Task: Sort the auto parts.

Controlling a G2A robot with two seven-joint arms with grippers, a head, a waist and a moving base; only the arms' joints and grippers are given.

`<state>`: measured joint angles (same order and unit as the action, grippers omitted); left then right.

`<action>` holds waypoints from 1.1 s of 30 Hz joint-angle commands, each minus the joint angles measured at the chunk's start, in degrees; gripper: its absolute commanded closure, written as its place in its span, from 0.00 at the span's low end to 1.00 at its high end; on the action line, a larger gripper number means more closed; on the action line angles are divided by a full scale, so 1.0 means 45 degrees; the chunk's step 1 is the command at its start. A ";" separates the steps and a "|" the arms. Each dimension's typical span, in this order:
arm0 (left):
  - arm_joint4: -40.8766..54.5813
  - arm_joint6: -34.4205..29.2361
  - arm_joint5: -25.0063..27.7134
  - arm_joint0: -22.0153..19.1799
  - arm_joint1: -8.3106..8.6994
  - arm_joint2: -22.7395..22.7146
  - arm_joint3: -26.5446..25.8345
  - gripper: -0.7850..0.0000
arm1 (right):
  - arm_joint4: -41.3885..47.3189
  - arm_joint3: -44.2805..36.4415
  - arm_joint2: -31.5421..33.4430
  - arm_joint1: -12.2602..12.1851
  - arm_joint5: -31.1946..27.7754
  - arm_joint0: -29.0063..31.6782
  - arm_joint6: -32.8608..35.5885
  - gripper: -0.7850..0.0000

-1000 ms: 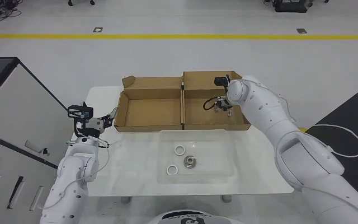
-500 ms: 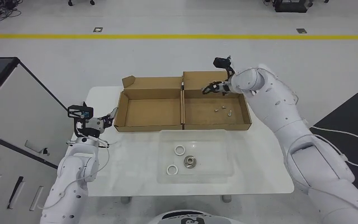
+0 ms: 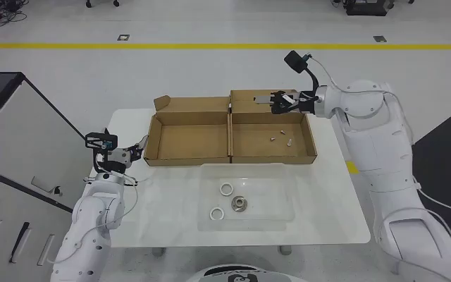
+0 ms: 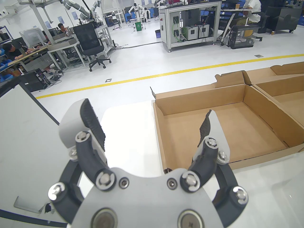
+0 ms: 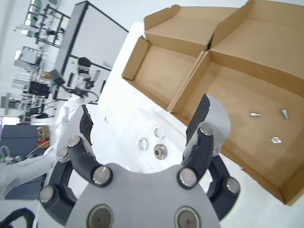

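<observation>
Right end effector (image 5: 144, 105) risen off right box (image 3: 254, 144), jaws apart; bolts (image 5: 255, 114) inside.

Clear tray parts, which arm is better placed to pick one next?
Probably right: the right gripper, open, faces the clear tray with the rings framed between its fingers. The left gripper, open too, faces the empty left box.

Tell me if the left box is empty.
Empty. The left box shows bare cardboard floor from above and from the left wrist; the small parts lie in the right box.
</observation>
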<state>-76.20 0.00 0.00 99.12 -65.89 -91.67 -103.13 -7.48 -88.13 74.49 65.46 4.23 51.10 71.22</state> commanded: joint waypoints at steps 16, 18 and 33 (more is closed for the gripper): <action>0.0000 0.0000 0.0000 0.0000 0.0000 0.0000 0.0000 0.00 | 0.6226 -0.2652 0.6834 -0.0965 0.0140 0.4893 0.3000 0.00; 0.0000 0.0000 0.0000 0.0000 0.0000 0.0000 0.0000 0.00 | 0.6833 -0.2684 0.7398 -0.1017 0.0113 0.5360 0.3115 0.00; 0.0000 0.0000 0.0000 0.0000 0.0000 0.0000 0.0000 0.00 | 0.8709 -0.2539 0.8778 -0.1148 0.0014 0.6351 0.3454 0.00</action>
<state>-76.20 0.00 0.00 99.12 -65.89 -91.67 -103.13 31.72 -99.55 113.99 60.30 4.28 79.68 86.77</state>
